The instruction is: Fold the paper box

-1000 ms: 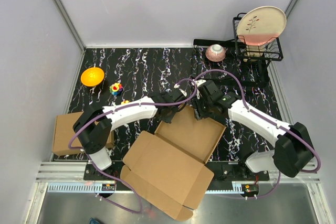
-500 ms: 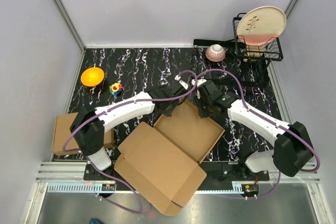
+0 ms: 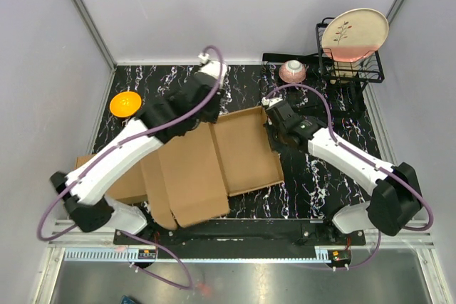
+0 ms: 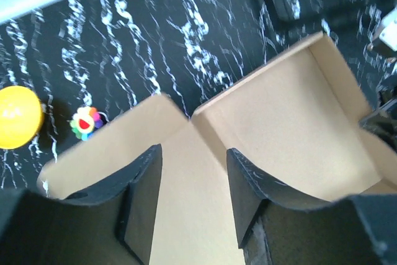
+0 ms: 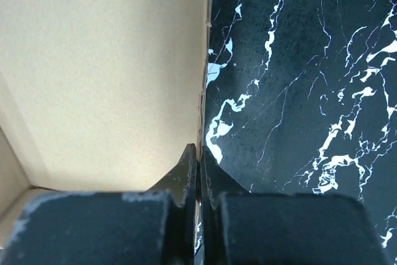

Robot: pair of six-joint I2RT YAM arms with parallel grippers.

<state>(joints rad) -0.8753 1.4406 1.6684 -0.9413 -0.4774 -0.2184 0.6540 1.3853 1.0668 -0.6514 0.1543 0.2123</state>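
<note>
A black table (image 3: 178, 87) veined with white, like marble, is filling the floor of a booth. Plain pale grey walls (image 3: 235, 12) are closing it in at the back and on both sides. A metal rail (image 3: 228, 236) is running along the near edge, where the two arms are bolted.

The paper box (image 3: 242, 147) is lying open in the middle of the table, inside face up. Its shallow tray part is sitting toward the right with low walls standing. Its broad lid panel is spreading to the left and reaching down to the near edge.

The right tool (image 5: 198, 153) is sitting low at the right wall of the tray. Its fingers are pressing together on the thin top edge of that cardboard wall. The left arm is arching high over the lid panel. The left tool (image 4: 193, 166) is hanging above the crease between lid and tray, its fingers standing apart and gripping nothing.

An orange bowl (image 3: 125, 102) is resting at the far left of the table. A small many-coloured toy (image 4: 85, 122) is lying just beside it. A second brown carton (image 3: 125, 183) is sitting at the near left corner, partly hidden under the left arm and the lid. At the far right a pink bowl (image 3: 293, 70) is standing beside a black wire rack (image 3: 356, 69). A cream plate (image 3: 355, 33) is leaning upright in that rack.
</note>
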